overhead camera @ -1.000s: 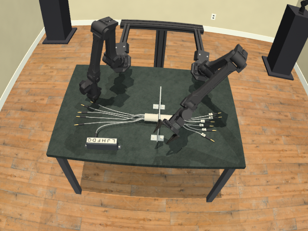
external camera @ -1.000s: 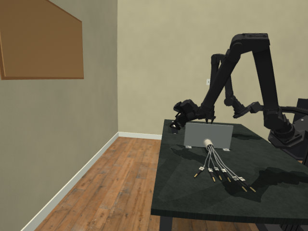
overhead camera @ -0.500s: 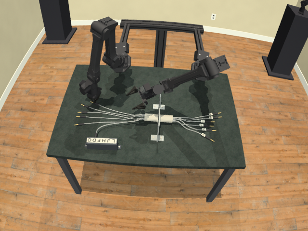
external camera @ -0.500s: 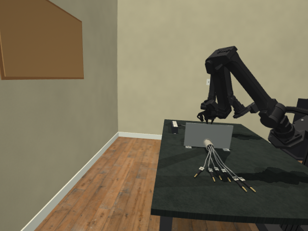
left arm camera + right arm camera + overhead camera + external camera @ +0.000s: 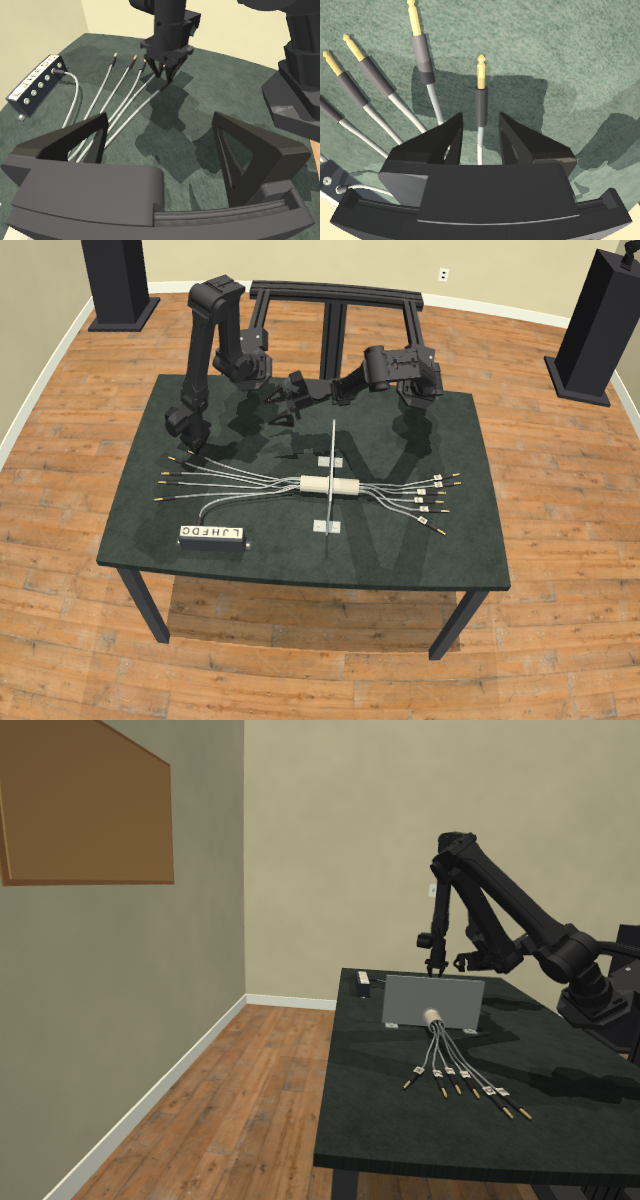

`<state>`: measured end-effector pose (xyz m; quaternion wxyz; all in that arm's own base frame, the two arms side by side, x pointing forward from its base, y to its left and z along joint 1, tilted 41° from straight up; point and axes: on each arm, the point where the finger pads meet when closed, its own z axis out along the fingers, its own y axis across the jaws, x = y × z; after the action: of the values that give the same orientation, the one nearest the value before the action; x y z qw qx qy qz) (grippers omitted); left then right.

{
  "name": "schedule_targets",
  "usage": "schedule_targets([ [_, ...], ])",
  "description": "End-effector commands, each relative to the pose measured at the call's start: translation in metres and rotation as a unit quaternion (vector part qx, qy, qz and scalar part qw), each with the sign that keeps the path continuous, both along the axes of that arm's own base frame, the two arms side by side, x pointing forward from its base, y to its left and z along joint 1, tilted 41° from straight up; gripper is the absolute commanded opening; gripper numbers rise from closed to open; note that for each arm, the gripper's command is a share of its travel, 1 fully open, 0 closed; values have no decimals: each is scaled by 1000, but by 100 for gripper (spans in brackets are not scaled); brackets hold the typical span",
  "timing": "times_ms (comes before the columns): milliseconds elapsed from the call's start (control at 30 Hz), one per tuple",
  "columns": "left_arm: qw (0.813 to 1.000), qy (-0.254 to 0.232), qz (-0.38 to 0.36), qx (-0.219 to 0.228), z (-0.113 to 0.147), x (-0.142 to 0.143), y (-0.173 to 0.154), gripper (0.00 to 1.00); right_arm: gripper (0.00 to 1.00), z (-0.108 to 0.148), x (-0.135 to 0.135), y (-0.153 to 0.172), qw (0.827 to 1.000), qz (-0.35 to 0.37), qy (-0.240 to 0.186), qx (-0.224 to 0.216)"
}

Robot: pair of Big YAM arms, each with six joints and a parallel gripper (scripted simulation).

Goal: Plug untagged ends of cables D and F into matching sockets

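The junction box (image 5: 210, 538) lies near the table's front left, with letter labels on top. One grey cable (image 5: 206, 508) curves into its far side; I cannot tell which socket. Several untagged plugs (image 5: 170, 482) fan out left of the white conduit (image 5: 329, 484). The tagged ends (image 5: 434, 498) fan out on the right. My right gripper (image 5: 192, 449) is low over the rearmost untagged plug (image 5: 480, 90). Its fingers stand partly open astride that cable, with gaps on both sides. My left gripper (image 5: 279, 407) is open and empty above the table's rear middle.
An upright grey panel (image 5: 331, 446) crosses the table over the conduit, fixed by small white brackets (image 5: 326, 525). In the left wrist view the right gripper (image 5: 166, 70) and the junction box (image 5: 36, 83) show ahead. Black pillars stand in the far corners of the room.
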<state>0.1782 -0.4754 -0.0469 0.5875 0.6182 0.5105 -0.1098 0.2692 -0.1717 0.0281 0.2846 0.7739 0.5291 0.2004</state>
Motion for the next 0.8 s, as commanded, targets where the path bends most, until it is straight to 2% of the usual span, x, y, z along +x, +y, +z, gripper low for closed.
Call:
schedule_targets([
  [0,999,-32,-24,-8,5,-15,-15,100,35,0,1,1,1000,0,-3,2],
  [67,999,-36,-18,-15,12,-10,-15,100,35,0,1,1,1000,0,-3,2],
  [133,999,-29,-28,-8,0,-23,-15,100,35,0,1,1,1000,0,-3,2],
  [333,999,-27,-29,-11,5,-25,-13,100,35,-3,4,4,1000,1,-2,7],
  [767,999,-25,-21,-4,3,-17,-9,100,35,-15,16,1,1000,0,-3,5],
])
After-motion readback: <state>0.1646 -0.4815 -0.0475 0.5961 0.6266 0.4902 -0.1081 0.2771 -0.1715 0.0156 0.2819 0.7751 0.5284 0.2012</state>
